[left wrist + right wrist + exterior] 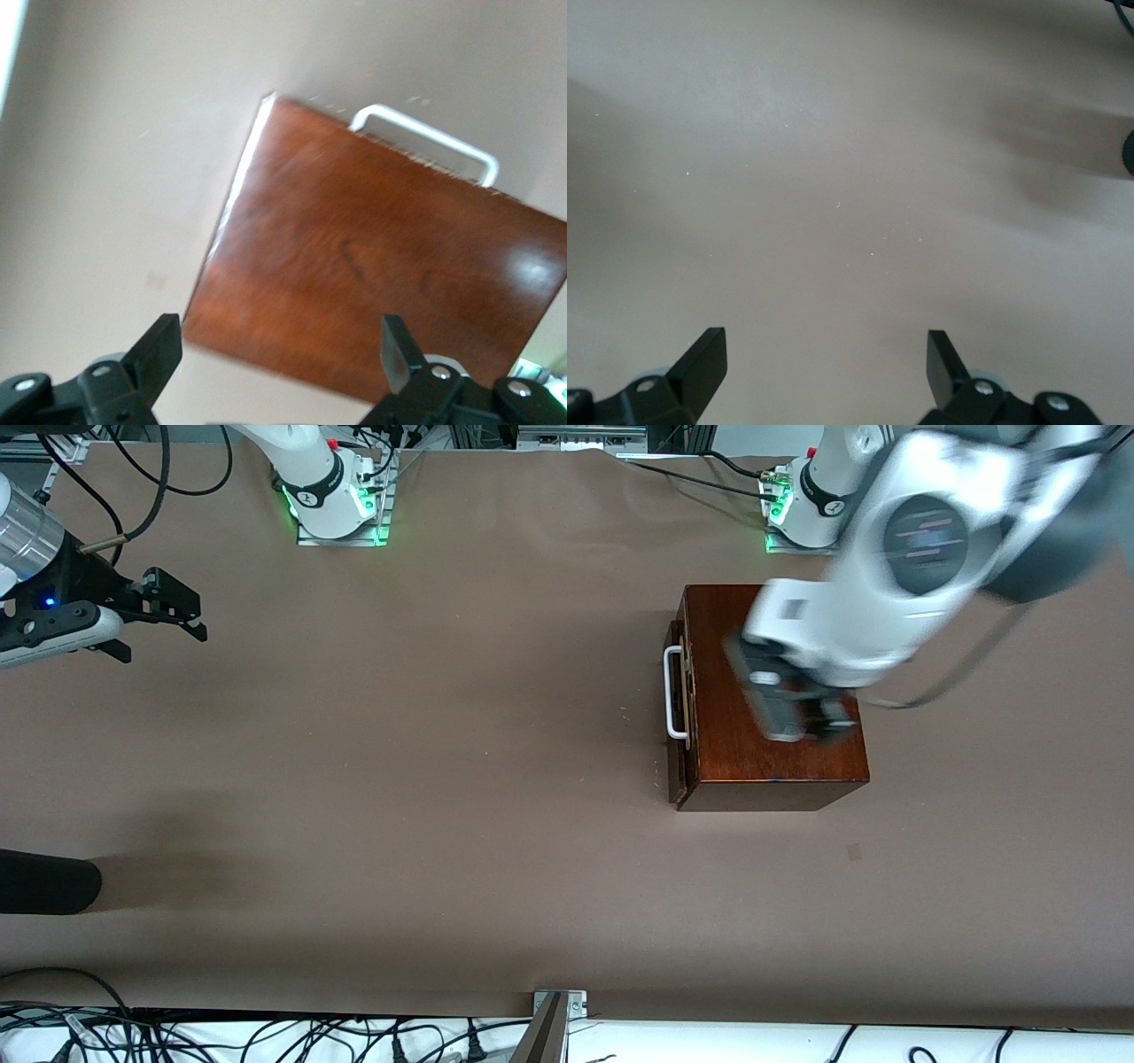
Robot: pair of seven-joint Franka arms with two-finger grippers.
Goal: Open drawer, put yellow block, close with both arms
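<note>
Our left pincer [802, 722] hangs spread over the wooden box [771, 762], whose drawer [678, 717] looks shut. Our right pincer [182, 615] waits spread above the tabletop's [443, 779] edge, likely sparing room.

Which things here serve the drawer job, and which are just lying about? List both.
For the job:
- wooden box with its drawer shut, white handle
- left gripper over the box, fingers open
- right gripper, waiting, fingers open

Lying about:
- black cables
- black object at table edge

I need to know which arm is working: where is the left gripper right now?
The left gripper hangs open over the top of the wooden box, at the left arm's end of the table, on the side away from the closed drawer's white handle.
</note>
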